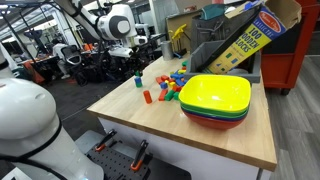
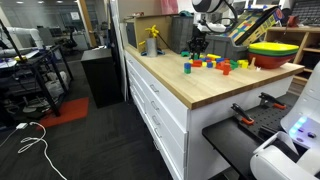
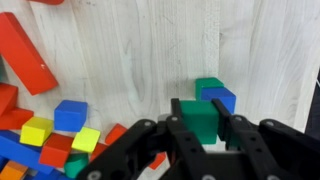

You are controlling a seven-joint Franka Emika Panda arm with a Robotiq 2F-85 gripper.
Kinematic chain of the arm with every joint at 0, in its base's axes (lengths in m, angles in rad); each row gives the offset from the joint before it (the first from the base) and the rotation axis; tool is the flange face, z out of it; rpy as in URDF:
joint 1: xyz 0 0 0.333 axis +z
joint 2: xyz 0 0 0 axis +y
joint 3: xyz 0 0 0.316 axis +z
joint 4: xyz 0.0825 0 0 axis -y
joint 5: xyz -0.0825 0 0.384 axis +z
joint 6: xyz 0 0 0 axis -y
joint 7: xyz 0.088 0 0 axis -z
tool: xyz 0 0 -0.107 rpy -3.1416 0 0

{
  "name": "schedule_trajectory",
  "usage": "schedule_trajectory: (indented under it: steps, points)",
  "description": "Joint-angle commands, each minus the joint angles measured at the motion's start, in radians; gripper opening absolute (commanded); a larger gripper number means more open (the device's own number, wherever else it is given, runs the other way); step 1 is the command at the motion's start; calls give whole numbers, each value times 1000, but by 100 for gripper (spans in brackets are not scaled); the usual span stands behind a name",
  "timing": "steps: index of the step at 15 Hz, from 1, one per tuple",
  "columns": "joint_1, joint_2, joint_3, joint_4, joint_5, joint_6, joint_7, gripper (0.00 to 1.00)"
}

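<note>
Workshop room, with machines and cables crowding the background.

1. Light wooden worktop [image 1: 130,122] on white drawers; it carries all the items below.
2. Printed cardboard box of wood blocks [image 1: 245,40], lying tilted, well apart from the claw.
3. Stack of plastic bowls [image 1: 215,100], yellow on green on red, well apart from the claw.
4. Black two-finger claw [image 3: 199,110], also seen in an exterior view [image 2: 197,47]. It pinches a green wooden cube [image 3: 200,124], one finger against each side.
5. Heap of coloured wooden blocks [image 3: 60,140], red, blue, yellow and green, left of the claw in the wrist view.
6. Long red wooden block [image 3: 25,55], beyond that heap, far to the claw's left.
7. Blue wooden block [image 3: 224,99] and second green block [image 3: 207,86], touching each other just past the claw's fingertips.
</note>
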Motion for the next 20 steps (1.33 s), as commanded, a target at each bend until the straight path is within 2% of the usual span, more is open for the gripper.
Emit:
schedule_trajectory:
  steps: [1,12,13,20]
  points:
    - [11,-1,9,25,2,-15,-18,8]
    - [39,28,33,75,-8,-18,-2,8]
    - [40,17,33,47,-8,-3,0,33]
    - [40,21,33,57,-8,-3,0,33]
